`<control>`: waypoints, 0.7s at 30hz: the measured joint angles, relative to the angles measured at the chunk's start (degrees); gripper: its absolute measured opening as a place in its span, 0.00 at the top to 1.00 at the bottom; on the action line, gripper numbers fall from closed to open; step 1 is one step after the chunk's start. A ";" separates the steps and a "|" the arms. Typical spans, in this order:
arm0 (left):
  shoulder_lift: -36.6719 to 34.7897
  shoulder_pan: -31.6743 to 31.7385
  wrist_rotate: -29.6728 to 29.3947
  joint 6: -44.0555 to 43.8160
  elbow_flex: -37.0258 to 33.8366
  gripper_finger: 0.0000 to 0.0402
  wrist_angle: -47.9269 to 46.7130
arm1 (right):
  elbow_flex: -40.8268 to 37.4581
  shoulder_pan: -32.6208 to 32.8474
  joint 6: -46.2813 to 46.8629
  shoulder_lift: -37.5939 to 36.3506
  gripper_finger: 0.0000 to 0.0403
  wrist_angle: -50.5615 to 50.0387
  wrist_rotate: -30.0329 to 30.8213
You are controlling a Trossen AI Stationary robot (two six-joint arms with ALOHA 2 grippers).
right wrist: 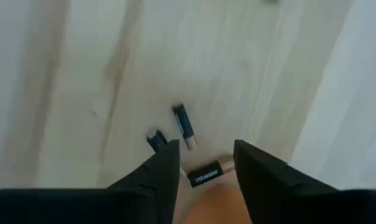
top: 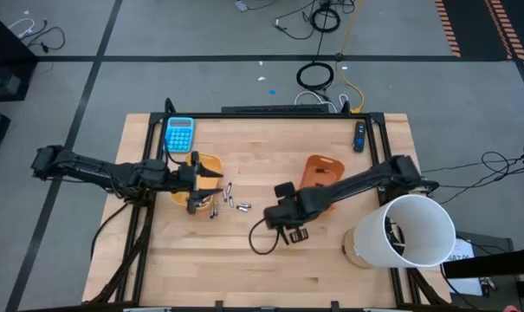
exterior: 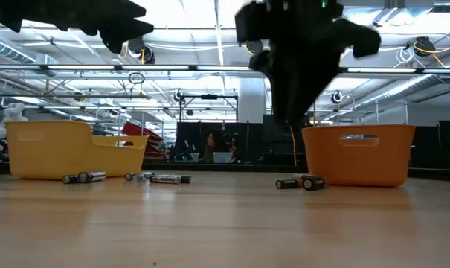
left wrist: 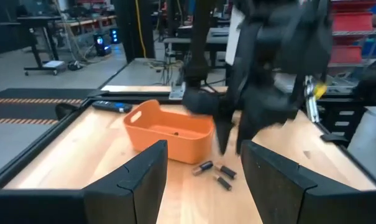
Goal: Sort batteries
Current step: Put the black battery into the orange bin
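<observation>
**Right gripper spread above three loose batteries**

The right gripper (right wrist: 205, 163) hangs over the bare wood in the middle of the table (top: 184, 269), its two dark fingers apart with nothing between them. Straight below it lie three batteries (right wrist: 183, 126): one dark and slim, one mostly cut off behind a finger, one with a printed label too small to read. In the low view these sit just beside the orange tray (exterior: 358, 154), and the arm above them is only a dark silhouette.

The left gripper (left wrist: 203, 165) hovers by the yellow tray (top: 209, 167), fingers wide and empty. Its tips show dark against the tray in the high view.

More batteries (top: 229, 200) are scattered on the wood next to the yellow tray; their count and sizes are hard to make out. The orange tray looks empty but for a small dark speck.

A blue calculator (top: 179, 134) lies at the far edge, and a white bucket (top: 411, 230) stands at the right side, hiding the table beneath it.
</observation>
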 joint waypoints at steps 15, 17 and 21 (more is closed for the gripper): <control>0.00 -1.78 -0.13 -1.49 0.64 0.47 -1.95 | 0.06 0.00 -7.72 5.10 0.66 -4.91 -3.99; -0.02 -1.78 -0.42 -2.41 0.64 0.47 -2.70 | 0.07 0.34 -8.64 6.57 0.66 -4.96 -3.99; -0.02 -1.76 -0.62 -4.44 0.64 0.47 -3.83 | -0.03 0.27 -9.78 8.57 0.67 -4.98 -3.94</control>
